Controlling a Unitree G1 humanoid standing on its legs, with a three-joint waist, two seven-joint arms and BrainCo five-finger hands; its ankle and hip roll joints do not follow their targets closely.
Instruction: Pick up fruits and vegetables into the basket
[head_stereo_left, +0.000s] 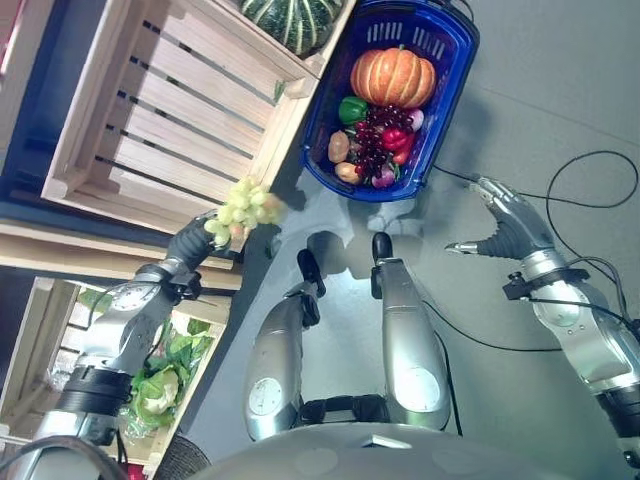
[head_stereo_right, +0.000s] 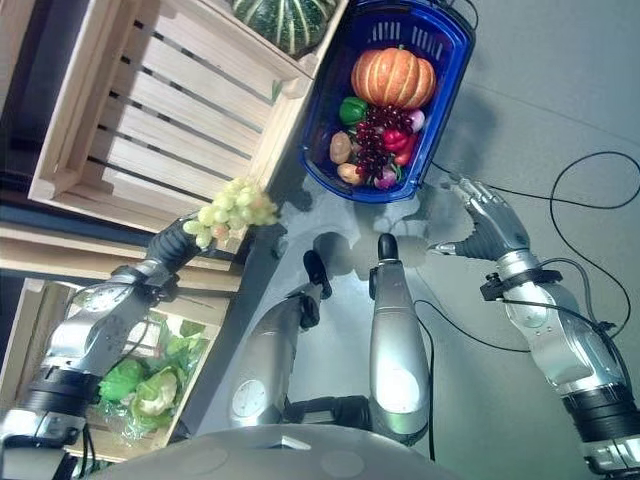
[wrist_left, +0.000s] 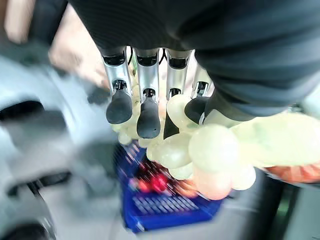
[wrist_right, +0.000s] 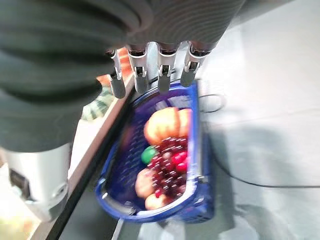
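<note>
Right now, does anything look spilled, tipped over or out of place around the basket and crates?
Nothing stands out. The blue basket sits upright on the floor with the pumpkin and other produce inside, none spilled. The left hand holds a bunch of green grapes by the crate; the right hand hovers open near the basket.
</note>
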